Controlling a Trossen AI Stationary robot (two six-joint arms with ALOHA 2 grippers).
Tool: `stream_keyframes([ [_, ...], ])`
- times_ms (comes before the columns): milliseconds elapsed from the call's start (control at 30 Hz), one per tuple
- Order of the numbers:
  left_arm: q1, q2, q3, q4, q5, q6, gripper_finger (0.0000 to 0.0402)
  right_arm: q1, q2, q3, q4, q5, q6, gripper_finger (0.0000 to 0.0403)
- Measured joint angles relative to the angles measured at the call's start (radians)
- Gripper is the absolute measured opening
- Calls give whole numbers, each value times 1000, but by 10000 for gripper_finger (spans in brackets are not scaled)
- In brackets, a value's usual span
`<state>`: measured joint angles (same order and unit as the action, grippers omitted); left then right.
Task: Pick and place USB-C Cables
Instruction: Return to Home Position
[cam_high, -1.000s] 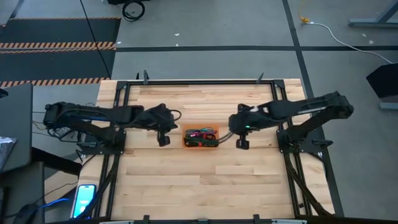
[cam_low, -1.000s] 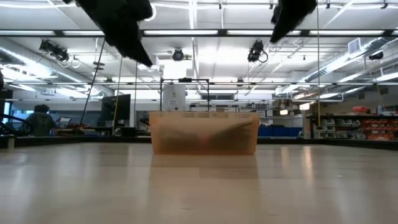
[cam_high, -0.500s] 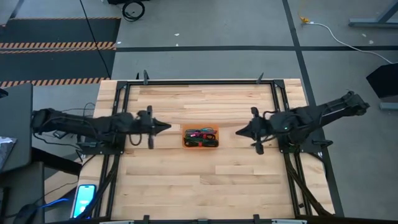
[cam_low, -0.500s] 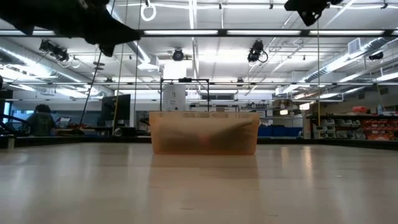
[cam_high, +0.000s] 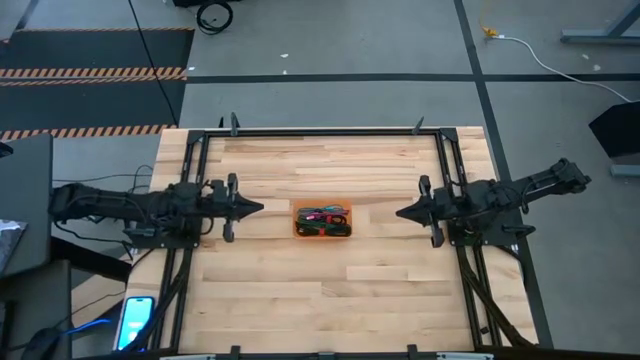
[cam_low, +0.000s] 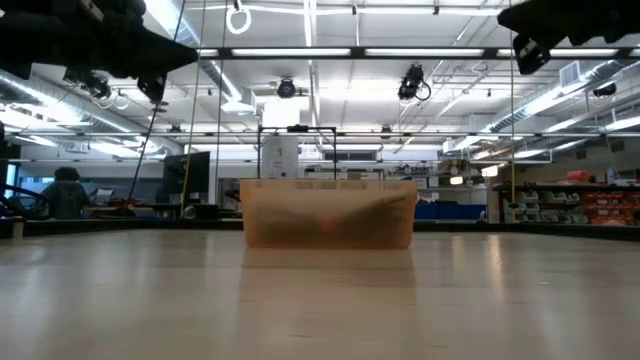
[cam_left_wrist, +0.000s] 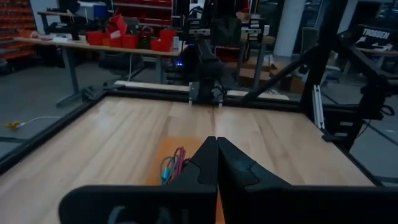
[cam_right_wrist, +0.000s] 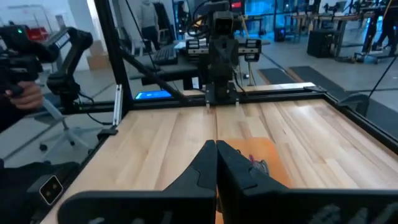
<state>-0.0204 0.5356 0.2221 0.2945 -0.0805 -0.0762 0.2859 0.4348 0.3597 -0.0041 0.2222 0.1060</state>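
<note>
On my overhead feed the left pincer (cam_high: 258, 207) hangs level above the table (cam_high: 320, 290), its tips aimed at the middle of the board. Its two fingers are pressed together with nothing between them; the left wrist feed shows them (cam_left_wrist: 216, 142) meeting in one seam. The right pincer (cam_high: 398, 212) mirrors it from the opposite side, tips facing the left one, and its fingers (cam_right_wrist: 216, 146) are likewise pressed together and holding nothing.

The orange bin (cam_high: 296, 222) rests on the wood between the two pincers, straight ahead of each pair of tips and apart from both. It is a little nearer the left tips than the right ones. The cables (cam_high: 322, 219) lie inside it in a loose tangle, and I can pick out pink, green and dark strands.

From the left wrist the cables (cam_left_wrist: 174, 163) show just beyond that pincer's tips and lower than them, lying in the bin (cam_left_wrist: 160, 158). From the right wrist the bin (cam_right_wrist: 268, 152) sits just past the tips. On the table-level feed the bin (cam_low: 328, 212) stands flat on the wood, with both arms high above it.
</note>
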Motion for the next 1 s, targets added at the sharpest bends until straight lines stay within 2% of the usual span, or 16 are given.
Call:
stream_keyframes([
  [300, 0, -72, -72, 9, -19, -22, 2, 0, -146, -100, 5, 16, 21, 2],
  [633, 3, -100, -118, 55, -38, -1, 2, -57, -131, -240, 148, 36, 6, 2],
  [833, 7, -99, -118, 52, -3, 16, 2, -150, -126, -268, 226, -80, -4, 1],
  [1000, 63, -98, -118, 49, 22, 6, 2, -240, -126, -291, 224, -169, 17, 1],
])
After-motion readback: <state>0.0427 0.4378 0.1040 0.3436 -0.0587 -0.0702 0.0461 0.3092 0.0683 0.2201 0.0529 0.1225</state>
